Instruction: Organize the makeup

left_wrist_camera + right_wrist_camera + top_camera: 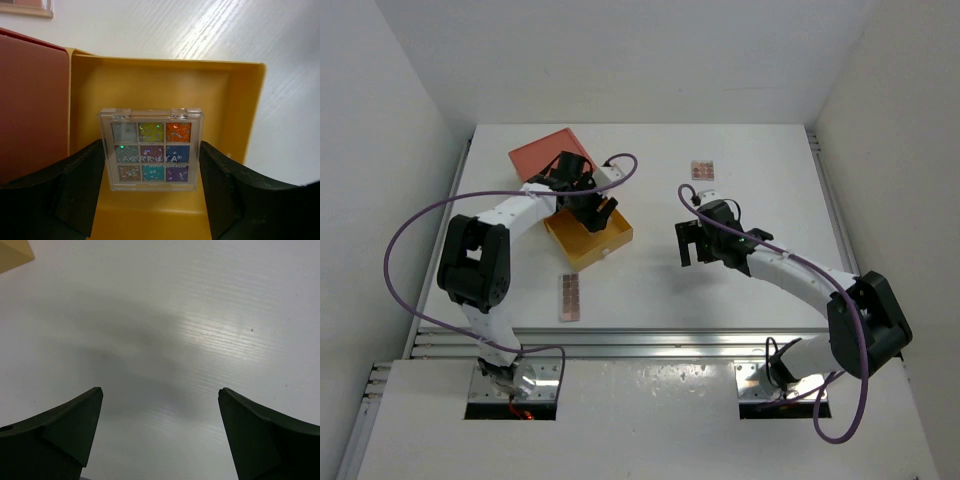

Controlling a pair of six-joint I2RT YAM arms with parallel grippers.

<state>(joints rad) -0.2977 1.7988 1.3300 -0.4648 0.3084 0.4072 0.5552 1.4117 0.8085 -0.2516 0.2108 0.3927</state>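
A clear-cased multicoloured palette (150, 150) sits between the fingers of my left gripper (151, 146), which is shut on its two side edges. The palette hangs over the floor of the open yellow drawer (150, 85). From above, the left gripper (588, 205) reaches down into that drawer (605, 243). A pink-brown palette (569, 297) lies flat on the table in front of the drawer. Another small palette (703, 170) lies at the back right. My right gripper (693, 248) hovers open over bare table, and the right wrist view shows nothing between its fingers (75, 425).
The orange box shell (545, 155) lies behind and left of the drawer, and its wall (32, 100) stands close on the left of my left fingers. A corner of the yellow drawer (12, 252) shows at the right wrist view's top left.
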